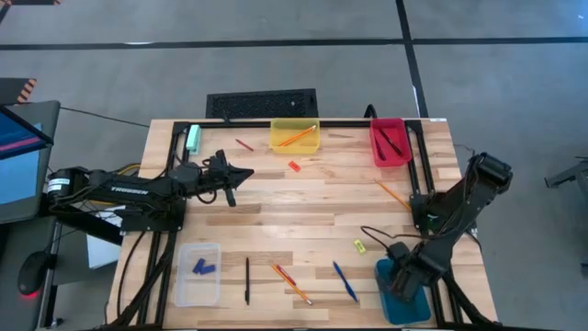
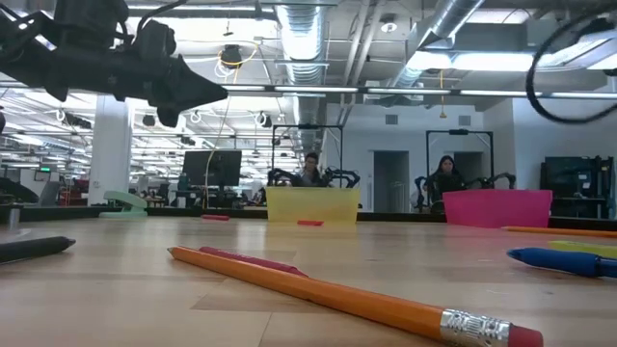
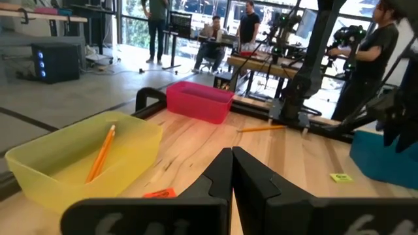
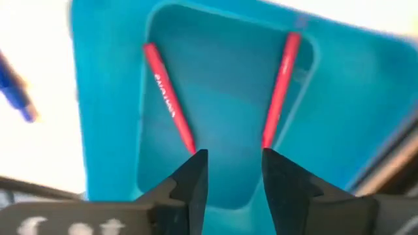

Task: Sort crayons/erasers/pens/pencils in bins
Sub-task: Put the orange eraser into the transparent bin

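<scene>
Two red crayons (image 4: 166, 98) lie in the teal bin (image 1: 401, 287) at the tabletop's corner beneath the right gripper (image 4: 234, 171), fingers apart, which could snag the bin's wall on lifting away; left gripper (image 3: 232, 171), fingers together, waits.

The left arm (image 1: 119, 190) reaches in from the left edge and lies nearly level, stretched toward the middle of the surface. Its wrist is straight, and the left gripper (image 1: 241, 174) hangs in the air above the boards, well clear of them. Its two dark fingers (image 3: 251, 177) are pressed flat together with nothing between them.

The right arm (image 1: 464, 202) stands at the right side, folded at the elbow, its forearm sloping down toward the near right corner. The right gripper (image 4: 234, 166) points steeply downward there. Its fingers (image 4: 192, 176) stand apart with a clear gap, gripping nothing.
</scene>
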Available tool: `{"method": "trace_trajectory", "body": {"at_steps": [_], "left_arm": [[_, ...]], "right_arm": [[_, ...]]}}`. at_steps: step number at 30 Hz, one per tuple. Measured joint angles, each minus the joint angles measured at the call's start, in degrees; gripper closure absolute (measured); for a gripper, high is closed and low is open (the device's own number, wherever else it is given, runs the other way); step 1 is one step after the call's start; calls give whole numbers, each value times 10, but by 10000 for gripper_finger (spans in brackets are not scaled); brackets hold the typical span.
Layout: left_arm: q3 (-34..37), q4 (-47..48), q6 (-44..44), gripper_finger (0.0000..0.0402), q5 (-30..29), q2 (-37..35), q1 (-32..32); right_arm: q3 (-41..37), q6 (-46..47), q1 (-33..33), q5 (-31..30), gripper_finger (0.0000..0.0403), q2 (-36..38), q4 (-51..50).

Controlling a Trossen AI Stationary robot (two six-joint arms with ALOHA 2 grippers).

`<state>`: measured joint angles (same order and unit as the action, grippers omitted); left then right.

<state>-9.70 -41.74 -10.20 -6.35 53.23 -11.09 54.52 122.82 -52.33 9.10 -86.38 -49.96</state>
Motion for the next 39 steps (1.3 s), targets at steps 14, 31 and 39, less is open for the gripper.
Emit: {"method": "trace_trajectory", "body": {"at_steps": [14, 31, 39], "left_arm": [[0, 0, 42, 401, 0, 0, -16], [0, 37, 31, 401, 47, 0, -46], [0, 47, 36, 401, 43, 0, -54]], "right_arm": [[16, -279, 94, -256, 393, 124, -75], [-235, -804, 438, -242, 400, 140, 540], [-215, -900, 546, -186, 398, 42, 636]]}}
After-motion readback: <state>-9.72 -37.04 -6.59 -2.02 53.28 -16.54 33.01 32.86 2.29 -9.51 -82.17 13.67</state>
